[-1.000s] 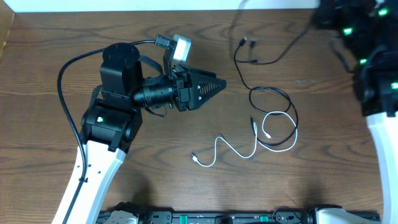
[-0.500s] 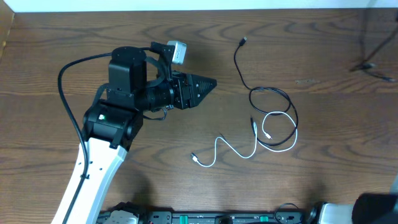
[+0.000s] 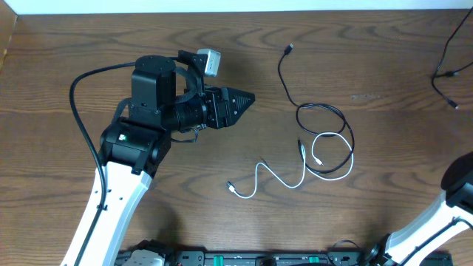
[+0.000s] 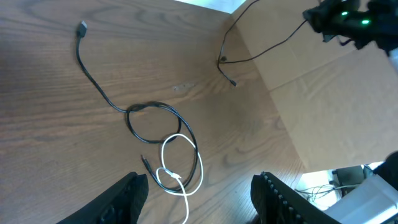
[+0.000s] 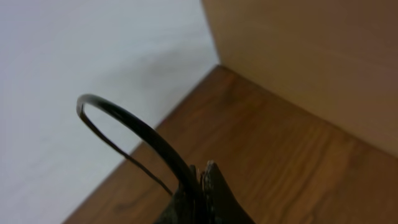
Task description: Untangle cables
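Note:
A thin black cable [image 3: 295, 100] runs from a plug at the back into a loop at centre right. A white cable [image 3: 284, 177] runs from a plug at the front into a loop that overlaps the black loop. Both also show in the left wrist view, the black [image 4: 102, 93] and the white [image 4: 186, 140]. My left gripper [image 3: 245, 99] is open and empty, left of the cables and above the table; its jaws [image 4: 199, 202] frame the loops. My right gripper [image 5: 202, 180] is shut on another thin black cable [image 5: 134, 127], which dangles at the far right [image 3: 446, 66].
The right arm's white link [image 3: 454, 196] crosses the front right corner. A cardboard wall [image 4: 323, 93] stands past the table's right edge. The left arm's thick black cable [image 3: 81, 125] loops over the left of the table. A white wall lies behind the table.
The right arm has swung away from the back right corner. The thin black cable it holds has left the table by the black plug and now hangs at the far right. The left gripper drew back slightly.

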Available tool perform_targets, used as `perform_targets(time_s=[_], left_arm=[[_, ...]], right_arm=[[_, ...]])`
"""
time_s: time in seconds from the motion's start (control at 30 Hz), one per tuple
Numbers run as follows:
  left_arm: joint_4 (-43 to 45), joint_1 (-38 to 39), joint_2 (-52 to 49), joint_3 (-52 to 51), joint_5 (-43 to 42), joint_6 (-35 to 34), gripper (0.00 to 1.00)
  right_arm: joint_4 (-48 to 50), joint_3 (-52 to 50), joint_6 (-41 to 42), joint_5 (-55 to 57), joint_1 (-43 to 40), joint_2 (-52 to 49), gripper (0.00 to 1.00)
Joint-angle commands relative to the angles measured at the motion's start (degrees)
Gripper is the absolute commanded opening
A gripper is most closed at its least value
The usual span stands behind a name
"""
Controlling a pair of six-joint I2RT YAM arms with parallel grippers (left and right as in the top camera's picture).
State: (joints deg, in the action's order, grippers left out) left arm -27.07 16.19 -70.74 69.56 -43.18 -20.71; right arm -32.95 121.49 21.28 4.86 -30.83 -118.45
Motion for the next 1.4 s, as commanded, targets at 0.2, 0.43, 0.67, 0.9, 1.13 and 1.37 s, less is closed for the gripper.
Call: perform_targets(time_s=[0.2, 0.43, 0.67, 0.9, 1.13, 1.37], left_arm=[[-0.15, 0.02, 0.0, 0.79, 0.42, 0.94, 0.59], [-0.33, 0.02, 0.0, 0.79, 0.42, 0.96, 0.59], [-1.11, 0.02, 0.0, 0.57, 3.04, 0.98, 0.59], [-7.58, 0.02, -0.9, -0.24, 15.98, -1.18, 0.59], [-12.96, 0.02, -4.96, -0.24, 20.33, -2.27, 0.59], [-13.16, 0.02, -6.71, -0.24, 20.35, -1.97, 0.59]], right_arm=[[-0.9, 2.1, -3.76, 7.43, 0.17, -4.31, 0.66], [-5.49, 2.1, -6.19, 2.58, 0.55, -5.09, 0.81], [-14.99, 2.1, -10.34, -14.6, 2.86, -5.09, 0.81], [-28.89, 2.1, -18.27, -32.7, 9.53, -5.09, 0.81], [-39.08, 0.33, -28.63, -26.99, 22.29, -5.38, 0.82], [-39.89, -6.64, -34.58, -16.5, 31.34, -5.42, 0.84]])
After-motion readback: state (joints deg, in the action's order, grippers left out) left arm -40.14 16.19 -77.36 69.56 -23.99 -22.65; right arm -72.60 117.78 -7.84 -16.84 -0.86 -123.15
